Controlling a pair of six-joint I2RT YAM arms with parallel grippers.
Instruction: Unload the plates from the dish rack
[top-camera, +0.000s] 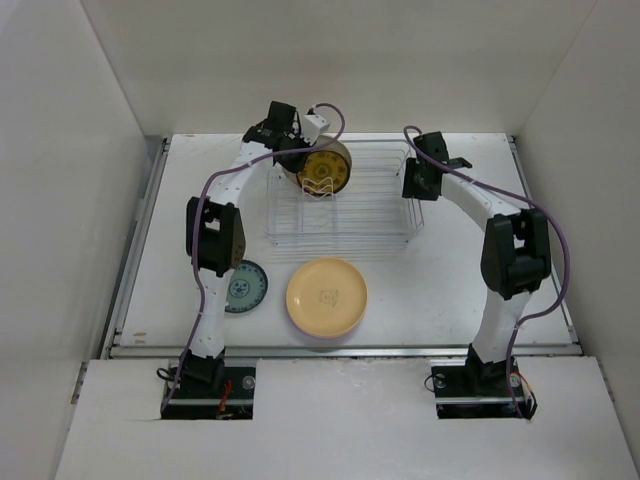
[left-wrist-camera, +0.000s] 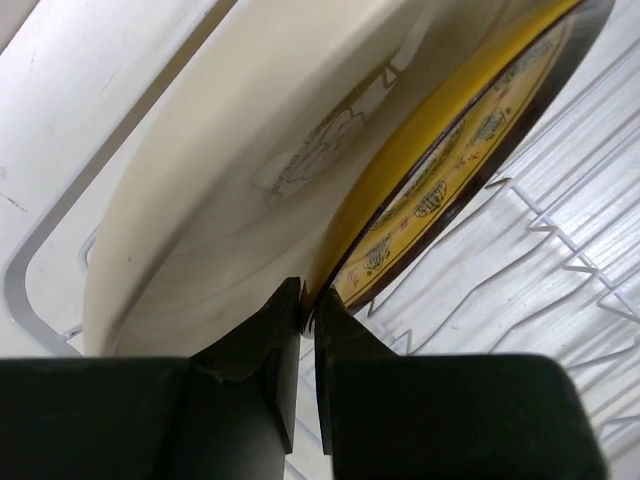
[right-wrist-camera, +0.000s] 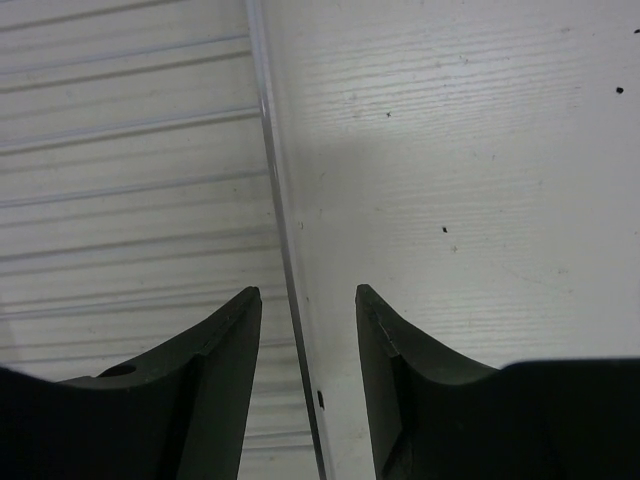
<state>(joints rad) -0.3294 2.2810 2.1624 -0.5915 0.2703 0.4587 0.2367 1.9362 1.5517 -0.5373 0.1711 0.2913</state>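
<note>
The wire dish rack (top-camera: 380, 215) stands at the back middle of the table. A yellow plate with a dark pattern (top-camera: 325, 172) stands on edge at its left back, with a cream plate (top-camera: 338, 148) right behind it. My left gripper (top-camera: 295, 152) is shut on the rim of the yellow plate (left-wrist-camera: 470, 150). The cream plate (left-wrist-camera: 230, 190) lies against that plate on the left of the left gripper (left-wrist-camera: 308, 300). My right gripper (top-camera: 415, 190) is open and empty over the rack's right rim wire (right-wrist-camera: 275, 190), which runs between the fingers of the right gripper (right-wrist-camera: 308, 292).
A pale yellow plate (top-camera: 327, 296) lies flat in front of the rack on a lavender one whose edge (top-camera: 308, 333) shows. A small dark plate with a teal pattern (top-camera: 246, 287) lies to its left, partly under my left arm. White walls close in the sides.
</note>
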